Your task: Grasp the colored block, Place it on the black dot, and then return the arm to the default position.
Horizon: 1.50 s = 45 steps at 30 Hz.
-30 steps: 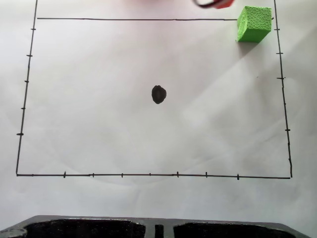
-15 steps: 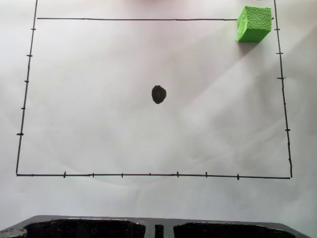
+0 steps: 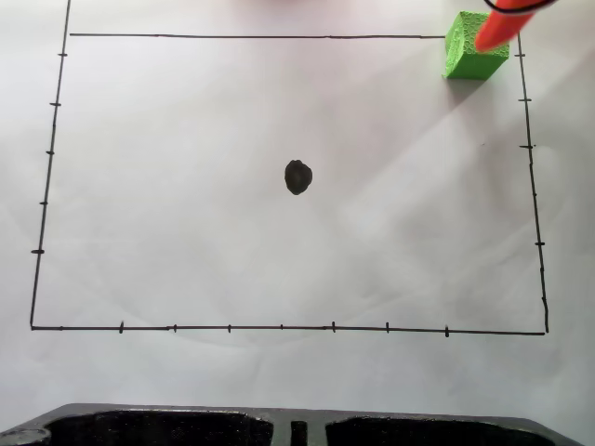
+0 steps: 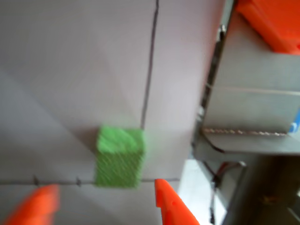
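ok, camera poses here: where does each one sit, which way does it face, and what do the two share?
Fixed view: above the sheet, looking down at the black dot; one orange fingertip enters at top right.
Wrist view: on the arm, looking past the gripper, fingers apart, toward the paper.
Shared: the green block beside a drawn border line.

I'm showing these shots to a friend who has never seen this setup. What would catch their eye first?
The green block stands out most, sitting at the top right corner of the drawn frame in the fixed view, with an orange gripper tip reaching over it. Next comes the black dot, alone mid-sheet on the white paper. In the wrist view, two orange fingertips stand apart, flanking the blurred block from below.
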Tool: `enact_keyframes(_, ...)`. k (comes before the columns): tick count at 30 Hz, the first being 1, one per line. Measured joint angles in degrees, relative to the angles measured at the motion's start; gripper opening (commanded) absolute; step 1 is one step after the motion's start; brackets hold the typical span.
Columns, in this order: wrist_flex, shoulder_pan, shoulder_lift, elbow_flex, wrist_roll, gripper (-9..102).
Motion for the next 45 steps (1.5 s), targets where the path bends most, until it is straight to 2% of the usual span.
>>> enact_keyframes(8,1.1,-2.1,-2.7,-1.0,2.5,46)
enact_keyframes(26,-1.0,-2.0,-12.7,-1.1,2.1,44)
enact_keyframes(33,-3.7,-0.7,-17.3,-1.1,-0.4,41)
enact_keyframes(45,-6.6,-0.2,-20.8,-3.5,-3.1,30)
